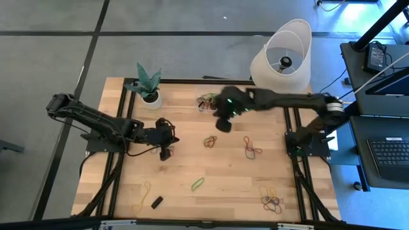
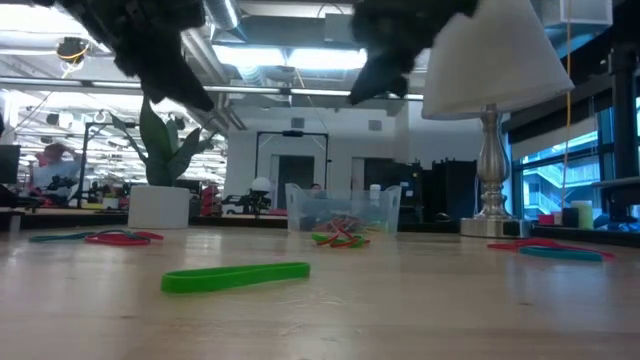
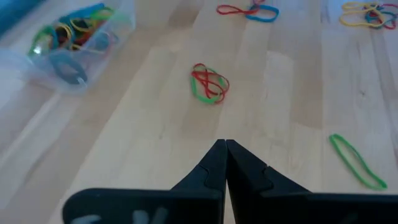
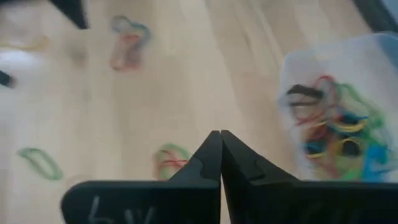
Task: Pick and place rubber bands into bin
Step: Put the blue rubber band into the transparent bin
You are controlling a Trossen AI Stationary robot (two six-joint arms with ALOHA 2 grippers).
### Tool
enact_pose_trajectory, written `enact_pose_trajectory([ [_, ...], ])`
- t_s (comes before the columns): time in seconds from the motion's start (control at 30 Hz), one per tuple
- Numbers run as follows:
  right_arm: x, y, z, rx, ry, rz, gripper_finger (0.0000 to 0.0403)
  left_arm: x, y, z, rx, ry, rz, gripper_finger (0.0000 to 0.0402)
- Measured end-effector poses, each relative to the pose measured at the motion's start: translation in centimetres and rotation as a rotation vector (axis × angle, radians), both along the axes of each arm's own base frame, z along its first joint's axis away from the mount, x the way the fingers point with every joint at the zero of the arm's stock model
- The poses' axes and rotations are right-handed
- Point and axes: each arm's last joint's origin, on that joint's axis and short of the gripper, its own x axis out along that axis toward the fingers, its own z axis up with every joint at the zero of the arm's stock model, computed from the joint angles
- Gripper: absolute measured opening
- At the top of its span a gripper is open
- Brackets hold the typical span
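High view shows the rubber bands (image 1: 210, 142) scattered in small clusters over the table (image 1: 185, 172): a red-and-green tangle mid-table, a red-and-blue pair (image 1: 252, 149) beside it, a green loop (image 1: 197, 184) nearer the front, yellow ones (image 1: 141, 195) at front left and a mixed heap (image 1: 272, 200) at front right. The bin (image 1: 207, 102) sits at the back edge, between the plant pot (image 1: 151, 99) and the lamp (image 1: 281, 54), already holding a bright pile.

My right fingers (image 4: 219, 138) hang above the table just beside the bin, pressed fully together with nothing between them. My left fingers (image 3: 224, 148) are likewise closed and empty, raised over the table's left half.

The risk I see: these loops lie flat and thin, so closed tips coming down would only skid one aside, or snag two tangled bands together.
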Motion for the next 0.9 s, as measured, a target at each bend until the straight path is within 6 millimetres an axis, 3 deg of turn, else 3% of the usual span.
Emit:
enact_pose_trajectory([
  [0.13, -4.1, 3.2, -1.2, 0.073, -0.101, -0.039, 0.0002, 1.2, -0.7, 1.0, 0.037, 0.07, -0.003, 0.0003],
  [0.3, -9.3, 7.7, -3.1, 0.072, -0.101, -0.05, 0.0002, 3.0, -1.4, 1.0, 0.03, 0.263, -0.036, 0.0003],
  [0.47, -13.0, 10.7, -4.6, 0.131, -0.119, -0.07, 0.0002, 4.5, -1.9, 0.4, 0.03, 0.421, -0.011, 0.0004],
  [0.67, -14.8, 12.1, -6.3, 0.183, -0.1, -0.084, 0.0002, 4.4, -1.0, -1.7, -0.008, 0.63, 0.086, 0.0017],
  [0.9, -15.3, 12.5, -7.8, 0.215, -0.06, -0.117, 0.0002, 3.5, 0.8, -3.1, -0.097, 0.771, 0.221, 0.0091],
])
